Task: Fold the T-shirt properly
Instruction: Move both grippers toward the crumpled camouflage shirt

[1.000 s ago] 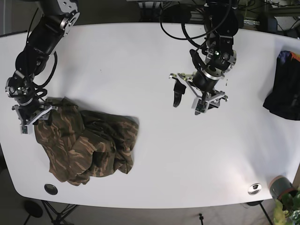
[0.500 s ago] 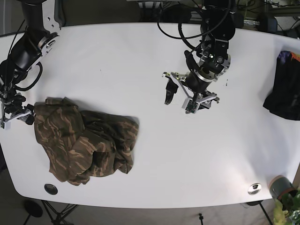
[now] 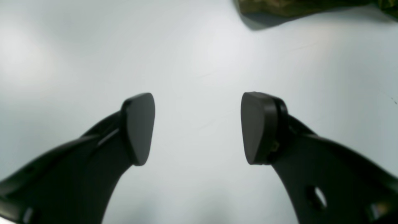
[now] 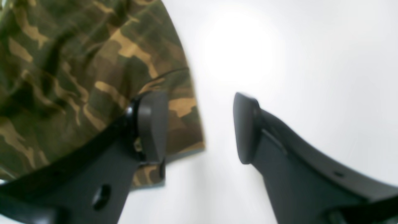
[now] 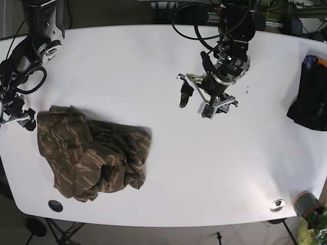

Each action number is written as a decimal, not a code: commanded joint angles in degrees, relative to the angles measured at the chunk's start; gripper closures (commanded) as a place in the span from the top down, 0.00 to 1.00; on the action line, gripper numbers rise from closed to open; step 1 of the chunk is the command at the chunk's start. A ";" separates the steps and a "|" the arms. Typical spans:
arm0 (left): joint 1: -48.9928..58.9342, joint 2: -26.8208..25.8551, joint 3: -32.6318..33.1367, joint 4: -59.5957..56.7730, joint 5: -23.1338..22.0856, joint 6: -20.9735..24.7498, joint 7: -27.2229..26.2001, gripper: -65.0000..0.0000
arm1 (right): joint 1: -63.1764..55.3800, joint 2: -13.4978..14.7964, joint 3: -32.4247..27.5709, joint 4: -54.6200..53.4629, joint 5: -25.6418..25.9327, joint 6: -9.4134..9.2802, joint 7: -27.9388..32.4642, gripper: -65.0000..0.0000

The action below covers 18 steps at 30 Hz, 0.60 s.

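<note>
The camouflage T-shirt (image 5: 94, 155) lies crumpled at the front left of the white table (image 5: 153, 61). My right gripper (image 5: 18, 119) is open just beside the shirt's far left corner. In the right wrist view the gripper (image 4: 199, 124) is open, with one finger over the shirt's hem (image 4: 77, 77) and the other over bare table. My left gripper (image 5: 195, 103) is open and empty over the middle of the table, well to the right of the shirt. In the left wrist view the gripper (image 3: 197, 127) is open above bare table, and the shirt's edge (image 3: 279, 6) shows only at the top.
A dark bundle of clothing (image 5: 309, 102) lies at the table's right edge. A small pot (image 5: 305, 201) and a silver disc (image 5: 277, 205) sit at the front right corner. A black round grommet (image 5: 55, 205) is at the front left.
My right gripper has moved left, off the shirt's corner to just beside it. My left gripper has moved left and slightly back. The shirt has barely shifted.
</note>
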 commanded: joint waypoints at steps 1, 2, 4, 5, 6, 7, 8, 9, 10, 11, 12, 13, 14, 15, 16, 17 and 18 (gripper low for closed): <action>0.02 -0.59 0.08 1.08 -0.67 0.00 -1.46 0.60 | 1.25 1.46 0.82 -1.14 1.22 0.54 1.46 0.50; 0.11 -0.59 0.08 1.08 -0.67 0.00 -1.46 0.60 | 1.25 1.55 1.08 -1.75 1.22 0.54 1.55 0.50; 0.20 -0.77 0.08 1.08 -0.67 0.00 -1.46 0.60 | 1.25 1.63 1.17 -2.99 1.22 0.54 1.73 0.50; 0.20 -1.12 0.08 1.08 -0.67 0.00 -1.46 0.60 | 1.25 1.63 1.17 -3.34 1.22 0.54 1.73 0.50; 0.20 -1.30 0.08 1.08 -0.67 0.00 -1.46 0.60 | 1.16 1.55 1.17 -3.69 1.22 0.54 1.73 0.50; 0.29 -1.30 0.08 1.08 -0.67 0.00 -1.46 0.60 | 1.16 1.46 1.17 -3.86 1.22 0.54 1.73 0.50; 0.38 -1.30 0.08 1.08 -0.67 0.00 -1.46 0.60 | 1.16 1.37 1.17 -3.95 1.22 0.54 1.73 0.50; 0.38 -1.30 0.08 1.08 -0.67 0.00 -1.46 0.60 | 1.07 1.28 1.17 -3.95 1.22 0.54 1.73 0.50; 0.38 -1.30 0.08 1.08 -0.67 0.00 -1.46 0.60 | 0.99 0.67 1.17 -3.95 1.22 0.54 1.73 0.50; 0.38 -1.30 0.08 1.08 -0.67 0.00 -1.46 0.60 | 0.99 -0.04 1.17 -3.86 1.14 0.54 1.73 0.50; 0.38 -1.30 0.08 1.08 -0.67 0.00 -1.46 0.60 | 0.99 -0.48 1.17 -3.78 1.14 0.54 1.73 0.50; 0.46 -1.30 0.08 1.08 -0.67 0.00 -1.46 0.60 | 0.90 -0.83 1.17 -3.69 1.14 0.54 1.73 0.50; 0.46 -1.30 0.08 1.08 -0.67 0.00 -1.46 0.60 | 0.64 -1.18 1.17 -3.69 1.14 0.54 1.64 0.50; 0.46 -1.30 0.08 1.08 -0.67 0.00 -1.46 0.60 | 0.11 -1.35 1.08 -3.69 1.14 0.54 1.64 0.50; 0.46 -1.30 0.08 1.08 -0.67 0.00 -1.46 0.60 | -0.07 -1.62 1.08 -3.69 1.14 0.54 1.64 0.50; 0.46 -1.30 0.08 1.08 -0.67 0.00 -1.46 0.60 | -0.24 -2.32 1.00 -3.69 1.14 0.54 1.64 0.50; 0.46 -1.30 0.08 1.08 -0.67 0.00 -1.46 0.60 | -0.24 -2.76 1.00 -3.60 1.14 0.54 1.64 0.50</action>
